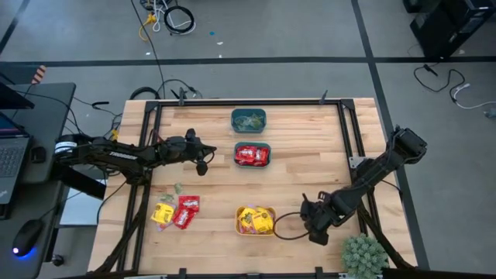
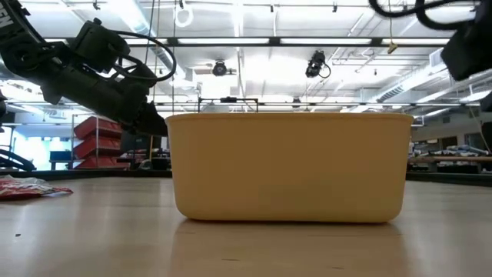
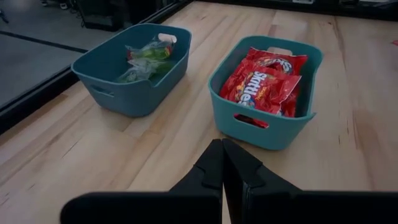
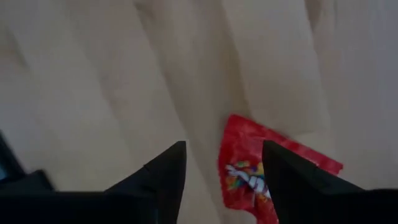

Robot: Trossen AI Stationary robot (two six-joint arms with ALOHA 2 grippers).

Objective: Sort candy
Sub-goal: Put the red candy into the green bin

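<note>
My right gripper (image 4: 224,168) hangs at the table's five o'clock, fingers half open and holding nothing, a red candy packet (image 4: 267,171) on the wood beneath them. Just at its nine o'clock sits the orange bin (image 1: 255,220) of yellow packets. Loose candy (image 1: 176,211) lies at seven. My left gripper (image 3: 222,163), pinched shut and empty, faces the teal bin of red packets (image 3: 266,87); the teal bin of green ones (image 3: 134,65) sits at twelve.

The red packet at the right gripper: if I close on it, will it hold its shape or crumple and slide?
Probably floppy: the red packet looks like thin creased film lying flat on the table, so it should crumple. Its glossy wrapper may slide on the smooth wood if nudged. The open right gripper straddles only one end, so the rest may droop.
</note>
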